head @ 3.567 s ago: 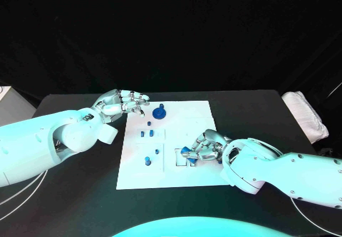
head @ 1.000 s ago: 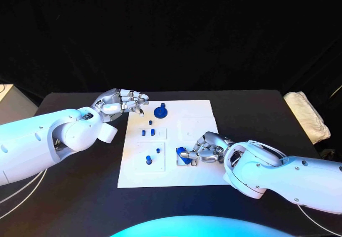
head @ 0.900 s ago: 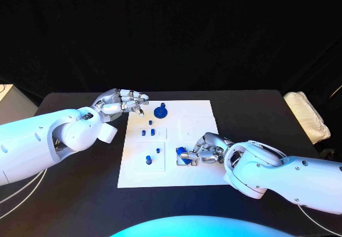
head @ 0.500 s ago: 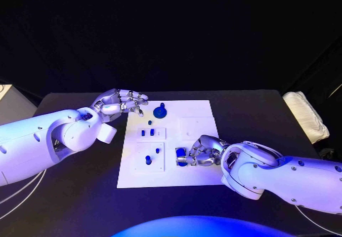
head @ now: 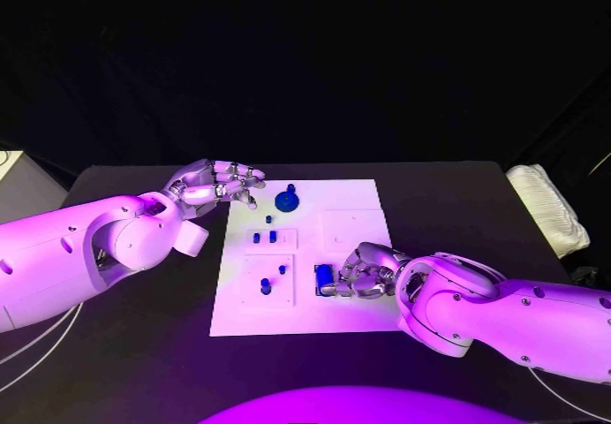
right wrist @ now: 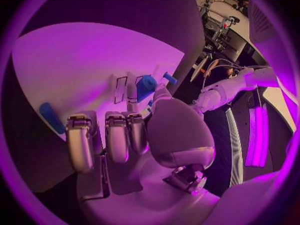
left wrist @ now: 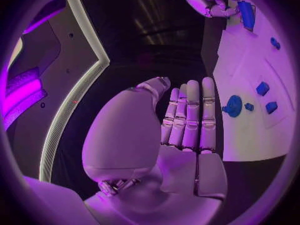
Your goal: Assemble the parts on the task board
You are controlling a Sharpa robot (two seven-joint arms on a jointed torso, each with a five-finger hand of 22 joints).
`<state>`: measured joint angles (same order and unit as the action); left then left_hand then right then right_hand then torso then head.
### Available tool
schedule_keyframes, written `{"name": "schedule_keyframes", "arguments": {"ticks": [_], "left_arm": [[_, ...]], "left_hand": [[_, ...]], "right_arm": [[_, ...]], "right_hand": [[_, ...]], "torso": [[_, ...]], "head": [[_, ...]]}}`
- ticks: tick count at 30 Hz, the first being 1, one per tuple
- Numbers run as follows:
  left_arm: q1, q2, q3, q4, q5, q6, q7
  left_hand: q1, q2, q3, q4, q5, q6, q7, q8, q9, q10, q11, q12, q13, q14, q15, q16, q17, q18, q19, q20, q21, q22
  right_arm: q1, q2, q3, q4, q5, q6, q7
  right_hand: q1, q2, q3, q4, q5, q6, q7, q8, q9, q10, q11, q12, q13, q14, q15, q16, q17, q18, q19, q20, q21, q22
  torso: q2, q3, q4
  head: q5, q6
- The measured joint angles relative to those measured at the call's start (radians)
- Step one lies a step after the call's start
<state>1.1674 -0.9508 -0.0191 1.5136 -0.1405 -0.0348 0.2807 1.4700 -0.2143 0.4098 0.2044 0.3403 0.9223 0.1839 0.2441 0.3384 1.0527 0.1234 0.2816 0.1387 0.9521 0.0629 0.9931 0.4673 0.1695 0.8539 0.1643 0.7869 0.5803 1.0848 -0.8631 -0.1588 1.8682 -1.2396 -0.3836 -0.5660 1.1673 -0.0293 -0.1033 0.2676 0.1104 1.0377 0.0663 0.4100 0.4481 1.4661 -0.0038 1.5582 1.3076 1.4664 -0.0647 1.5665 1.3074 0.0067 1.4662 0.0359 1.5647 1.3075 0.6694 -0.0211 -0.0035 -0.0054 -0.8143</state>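
On task board (head: 357, 256), part (head: 325, 279) newly lying flat

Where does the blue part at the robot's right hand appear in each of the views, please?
Head view: the blue part is on the near half of the task board, beside the right hand.
Left wrist view: blue part, against that hand's fingers.
Right wrist view: blue part, just beyond the hand's own fingertips.
Shared landmark: the white task board under it.

A pale padded bundle (head: 547, 210) sits just off the black worktop's (head: 458, 190) right edge, near the far corner
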Motion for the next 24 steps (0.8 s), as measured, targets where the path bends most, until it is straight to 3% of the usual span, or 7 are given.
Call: {"name": "schedule_keyframes", "arguments": {"ticks": [4, 9, 17, 24], "left_arm": [[0.000, 0.000, 0.000, 0.000, 0.000, 0.000, -0.001], [0.000, 0.000, 0.000, -0.001, 0.000, 0.000, -0.002], [0.000, 0.000, 0.000, -0.002, 0.000, 0.000, -0.003], [0.000, 0.000, 0.000, -0.002, 0.000, 0.000, -0.003]], "left_hand": [[0.000, 0.000, 0.000, 0.000, 0.000, 0.000, 0.000, 0.000, -0.001, 0.000, 0.000, 0.000, -0.001, 0.000, 0.000, 0.000, 0.001, 0.000, 0.000, 0.000, 0.000, 0.000], [0.000, 0.000, 0.000, 0.000, 0.000, 0.000, 0.000, 0.000, -0.001, 0.000, 0.000, 0.000, -0.001, 0.000, 0.000, 0.000, 0.001, 0.000, 0.000, 0.000, -0.004, 0.000], [0.000, 0.000, 0.000, 0.000, 0.000, 0.000, 0.000, 0.000, -0.001, 0.000, 0.000, 0.000, -0.001, 0.000, 0.000, 0.000, 0.001, 0.000, 0.000, 0.000, -0.004, 0.000], [0.000, 0.000, 0.000, 0.000, 0.000, 0.000, 0.000, 0.000, -0.001, 0.000, 0.000, 0.000, -0.001, 0.000, 0.000, 0.000, 0.001, 0.000, -0.004, 0.004, -0.004, 0.000]], "right_arm": [[0.000, 0.001, 0.000, -0.001, -0.007, 0.004, 0.000], [0.000, 0.006, 0.000, -0.008, -0.023, 0.004, -0.002], [-0.002, 0.018, -0.001, -0.024, -0.047, 0.001, -0.004], [-0.002, 0.022, -0.001, -0.031, -0.054, 0.001, -0.005]], "right_hand": [[0.082, -0.029, 0.042, -0.016, 0.000, -0.001, 0.001, 0.000, -0.007, 0.000, 0.000, 0.000, 0.000, 0.000, 0.000, 0.000, 0.000, 0.000, 0.000, 0.000, 0.000, 0.000], [0.131, -0.018, 0.086, -0.014, 0.000, -0.001, 0.001, -0.004, -0.016, 0.000, 0.000, 0.000, 0.000, 0.000, 0.000, 0.000, 0.000, 0.000, 0.000, 0.000, 0.000, 0.000], [0.134, -0.017, 0.115, 0.018, -0.003, 0.000, 0.000, -0.009, -0.024, 0.000, 0.000, 0.004, 0.000, 0.000, 0.000, 0.000, 0.000, 0.000, 0.000, 0.000, 0.000, 0.000], [0.092, -0.025, 0.116, 0.020, -0.003, 0.002, -0.002, -0.009, -0.026, 0.000, 0.000, 0.004, 0.000, 0.000, 0.000, 0.000, 0.000, 0.000, 0.000, 0.000, 0.000, 0.001]], "torso": [[0.001, 0.0007, -0.0003], [0.001, 0.0009, -0.0002], [0.001, 0.0009, 0.0009], [0.001, 0.0007, 0.0008]], "head": [[0.000, 0.000], [-0.001, -0.002], [-0.002, -0.002], [-0.001, -0.004]]}}
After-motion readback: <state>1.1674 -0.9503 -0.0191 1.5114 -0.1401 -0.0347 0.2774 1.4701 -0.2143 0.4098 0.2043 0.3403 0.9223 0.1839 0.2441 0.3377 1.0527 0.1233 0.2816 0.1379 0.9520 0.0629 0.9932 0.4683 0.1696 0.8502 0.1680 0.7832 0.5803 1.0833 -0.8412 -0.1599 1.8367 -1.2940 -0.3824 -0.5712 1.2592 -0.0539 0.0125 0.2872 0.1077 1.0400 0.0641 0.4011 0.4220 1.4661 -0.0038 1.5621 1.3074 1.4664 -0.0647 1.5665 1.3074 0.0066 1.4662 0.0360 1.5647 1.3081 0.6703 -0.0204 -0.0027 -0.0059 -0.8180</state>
